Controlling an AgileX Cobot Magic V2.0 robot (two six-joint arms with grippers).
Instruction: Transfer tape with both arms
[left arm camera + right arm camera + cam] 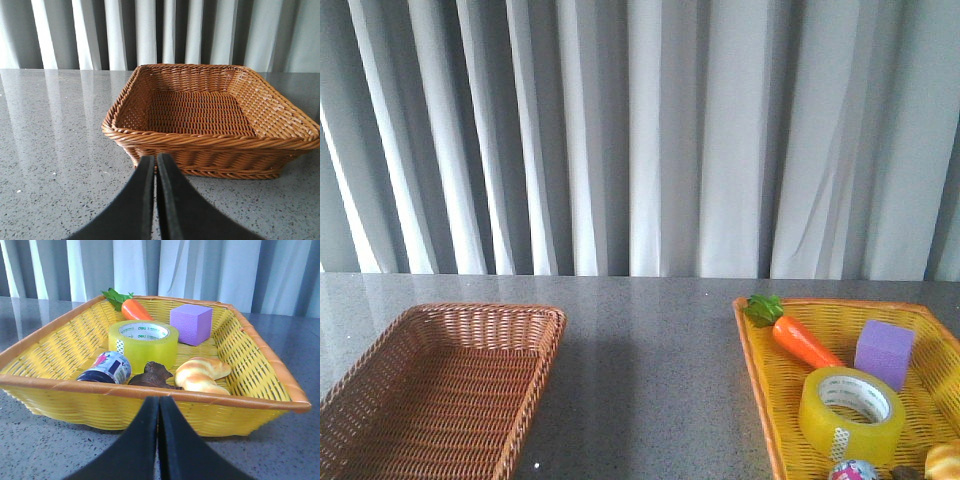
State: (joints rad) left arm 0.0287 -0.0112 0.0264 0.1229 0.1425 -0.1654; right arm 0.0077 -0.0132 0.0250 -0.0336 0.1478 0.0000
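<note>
Your right hand (pixel 158 405), clenched empty, is nearer: the tape (pixel 143 343) lies flat, core up, at its 12 o'clock inside the yellow basket (pixel 260 352); left hand (pixel 155 165) also clenched.

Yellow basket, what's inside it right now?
Yellow basket: tape, carrot, purple cube, croissant, small jar, a brown object. Floor beneath them is hidden.
</note>
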